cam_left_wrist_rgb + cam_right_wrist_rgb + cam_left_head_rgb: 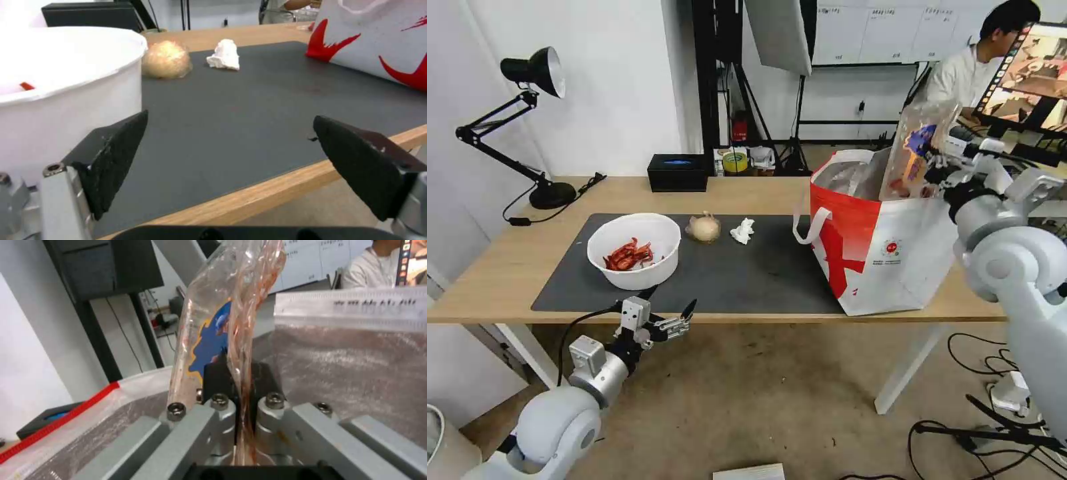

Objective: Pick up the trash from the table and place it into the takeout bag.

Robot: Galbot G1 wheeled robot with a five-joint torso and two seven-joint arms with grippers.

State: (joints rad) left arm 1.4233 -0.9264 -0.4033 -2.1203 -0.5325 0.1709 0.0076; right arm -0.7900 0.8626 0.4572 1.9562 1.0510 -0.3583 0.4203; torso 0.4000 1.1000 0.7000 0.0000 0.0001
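Right hand [937,175] is clamped on the clear plastic pouch [917,152], held upright above the open mouth of the takeout bag [887,257]; in the right wrist view the pouch [225,316] is pinched between both fingers, with foil lining seen below. The bag is stood at the right end of the grey mat [747,273] on the desk [507,267]. Left hand [668,308] is held spread wide, empty, at the desk's near edge just beside the white bowl [634,250] with red shell scraps. Bagged beige lump [704,228] and crumpled tissue [743,231] are left on the mat to the right of the bowl, apart from each other.
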